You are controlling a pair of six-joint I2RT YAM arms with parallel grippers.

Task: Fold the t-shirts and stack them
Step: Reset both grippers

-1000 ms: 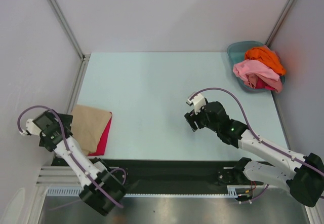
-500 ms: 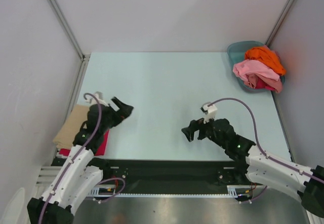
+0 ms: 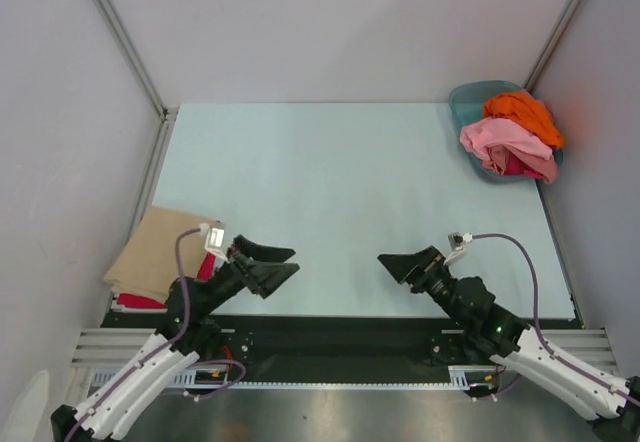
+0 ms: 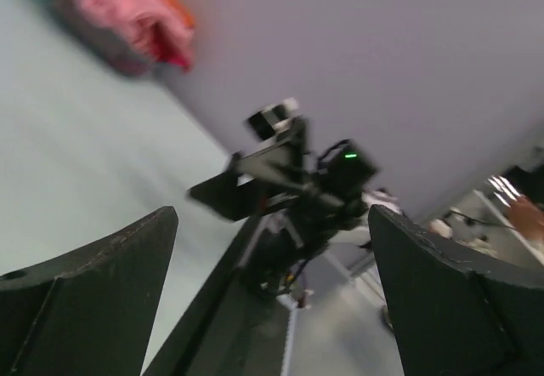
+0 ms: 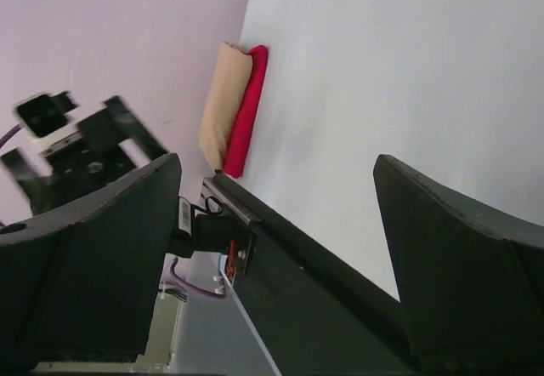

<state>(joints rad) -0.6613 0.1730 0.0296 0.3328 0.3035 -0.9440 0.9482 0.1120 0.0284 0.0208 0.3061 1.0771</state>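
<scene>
Arms first: both lie low along the near edge of the table (image 3: 300,162), forearms reaching inward. The left gripper (image 3: 290,261) and right gripper (image 3: 390,266) point at each other, well apart. We find each with its jaws spread wide and nothing between them.

Just beside the left arm, at the near-left corner, a folded tan t-shirt (image 3: 160,252) lies on a folded magenta-red t-shirt (image 3: 207,268). The lower one's edge shows along the right and near sides.

At the far-right corner a teal basin (image 3: 462,99) holds an orange t-shirt (image 3: 522,112), a pink t-shirt (image 3: 505,142) and a red t-shirt (image 3: 522,168), crumpled and heaped above its rim.

Only the right wrist view shows the stack edge-on, tan over red. The left wrist view, blurred, shows the right arm side-on with the basin heap beyond.
</scene>
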